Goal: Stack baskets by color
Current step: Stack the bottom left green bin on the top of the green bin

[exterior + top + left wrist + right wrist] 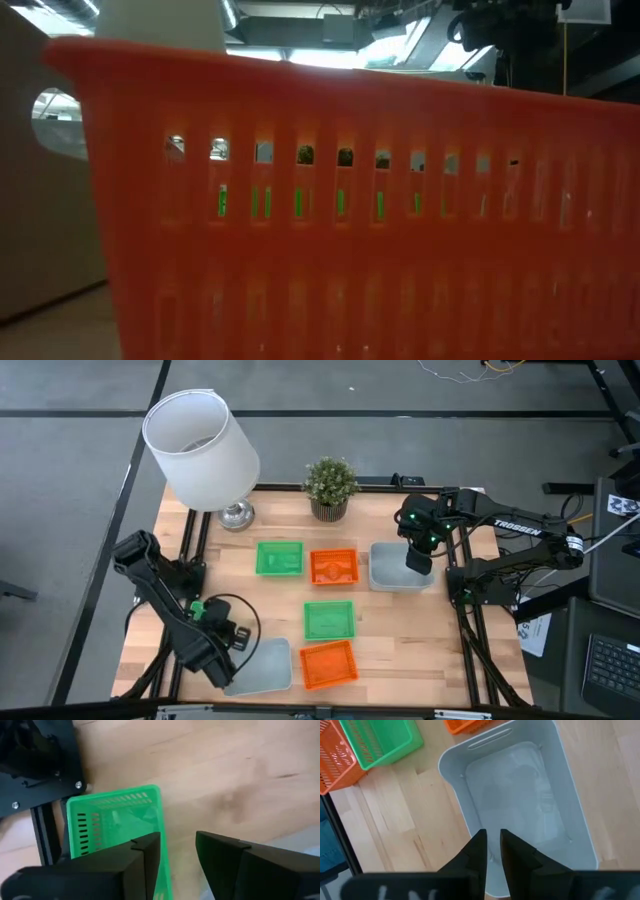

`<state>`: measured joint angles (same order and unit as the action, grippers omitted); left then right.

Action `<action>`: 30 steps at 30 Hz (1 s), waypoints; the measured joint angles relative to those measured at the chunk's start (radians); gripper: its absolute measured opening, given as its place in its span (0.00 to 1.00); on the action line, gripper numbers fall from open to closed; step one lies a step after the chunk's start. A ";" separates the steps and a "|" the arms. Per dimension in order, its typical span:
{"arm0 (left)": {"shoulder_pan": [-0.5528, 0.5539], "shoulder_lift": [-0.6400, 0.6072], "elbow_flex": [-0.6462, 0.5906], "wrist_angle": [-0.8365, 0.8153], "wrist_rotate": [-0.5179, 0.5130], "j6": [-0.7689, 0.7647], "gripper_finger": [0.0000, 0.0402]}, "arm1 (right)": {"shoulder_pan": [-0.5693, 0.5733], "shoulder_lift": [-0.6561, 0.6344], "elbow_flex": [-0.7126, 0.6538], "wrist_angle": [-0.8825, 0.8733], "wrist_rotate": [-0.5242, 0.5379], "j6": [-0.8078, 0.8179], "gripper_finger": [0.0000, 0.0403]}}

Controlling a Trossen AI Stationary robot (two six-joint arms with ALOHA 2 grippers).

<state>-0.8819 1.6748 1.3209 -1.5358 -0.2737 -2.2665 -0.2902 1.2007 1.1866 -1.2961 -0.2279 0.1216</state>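
Left tool was seen part open, empty, just beside the near grey basket at the worktop's front-left. Right tool was held narrow, a slim gap between its fingers, high over the inside of the far grey basket; no wall was pinched. Green and orange baskets were spread between
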 joint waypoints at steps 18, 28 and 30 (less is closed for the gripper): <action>-0.019 -0.298 -0.422 0.400 0.021 -0.028 0.30 | 0.000 0.000 0.000 0.009 0.000 -0.020 0.13; -0.017 -0.294 -0.562 0.649 0.002 -0.029 0.30 | 0.000 0.000 0.000 0.013 0.000 -0.023 0.13; -0.017 -0.294 -0.577 0.671 0.040 -0.028 0.29 | 0.000 0.000 0.000 0.013 0.000 -0.023 0.13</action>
<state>-0.8986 1.3811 0.7435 -0.8653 -0.2342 -2.2947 -0.2904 1.2008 1.1866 -1.2831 -0.2279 0.0982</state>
